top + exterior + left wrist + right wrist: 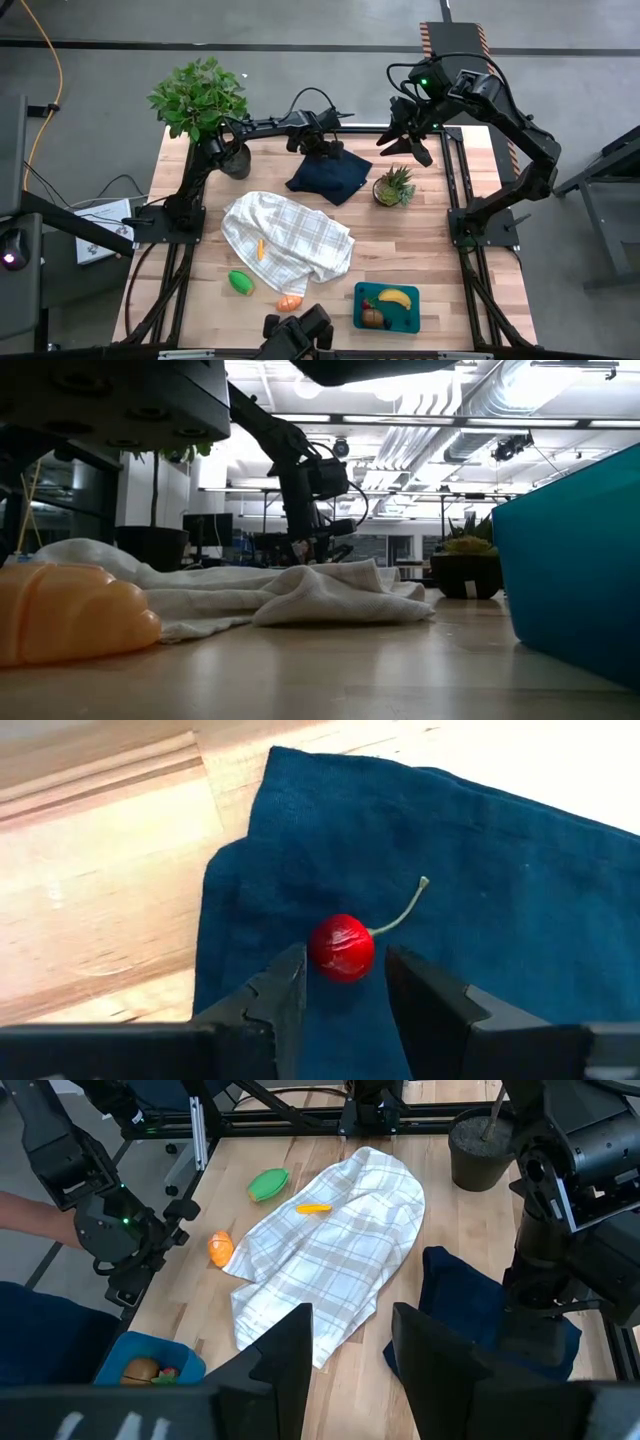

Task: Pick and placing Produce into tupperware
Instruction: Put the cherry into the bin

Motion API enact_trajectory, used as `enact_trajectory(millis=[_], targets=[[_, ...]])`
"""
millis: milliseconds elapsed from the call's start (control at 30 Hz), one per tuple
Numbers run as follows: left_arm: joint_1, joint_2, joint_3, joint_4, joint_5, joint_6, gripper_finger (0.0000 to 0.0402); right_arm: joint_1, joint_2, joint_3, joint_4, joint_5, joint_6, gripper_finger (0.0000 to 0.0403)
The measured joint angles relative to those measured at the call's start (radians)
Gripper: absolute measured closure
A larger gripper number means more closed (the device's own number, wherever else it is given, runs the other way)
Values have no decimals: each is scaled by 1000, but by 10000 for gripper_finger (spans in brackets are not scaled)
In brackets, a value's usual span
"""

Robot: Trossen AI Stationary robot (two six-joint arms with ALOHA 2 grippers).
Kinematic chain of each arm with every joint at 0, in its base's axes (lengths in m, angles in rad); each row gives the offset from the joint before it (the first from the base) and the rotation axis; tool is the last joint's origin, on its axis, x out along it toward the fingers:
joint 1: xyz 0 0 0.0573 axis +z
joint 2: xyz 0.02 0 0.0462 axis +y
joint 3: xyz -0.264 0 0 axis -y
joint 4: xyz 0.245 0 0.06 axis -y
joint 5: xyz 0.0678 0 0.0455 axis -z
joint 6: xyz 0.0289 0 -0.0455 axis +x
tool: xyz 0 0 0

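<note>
At the upper centre of the high view, the left gripper [326,150] hangs low over a dark navy cloth [345,178] on the wooden surface [430,250]. Its wrist view shows the target: a red cherry [342,947] lying on the cloth, just ahead of and between the two dark fingers [285,990], its thin stem trailing away toward the right of that frame. The jaws stand partly open with the fruit at their mouth, not yet clamped; nothing is held. The cherry is round, so only the stem gives it an axis, and the fruit lies in line with the gap. A short advance and a squeeze look like all the pick needs.

The right gripper [412,140] waits raised at the upper right of the high view, partly open and empty in its own wrist view. It is plainly the farther arm from the cherry.

The teal tupperware [361,300] sits at the lower right of the high view, already holding a yellow banana [395,297] and a brown round piece [372,318]. A green piece [241,283] and an orange piece [290,302] lie at the lower centre. A small orange piece [260,249] rests on the checked cloth [300,235] in the middle.
</note>
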Motion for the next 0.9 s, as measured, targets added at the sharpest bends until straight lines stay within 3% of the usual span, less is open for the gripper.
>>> enact_trajectory(millis=[467, 900], targets=[[0, 0, 0, 17, 19, 2, 340, 0, 0, 0, 0, 0, 0, 274], [0, 0, 0, 16, 42, 19, 346, 0, 0, 0, 0, 0, 0, 274]])
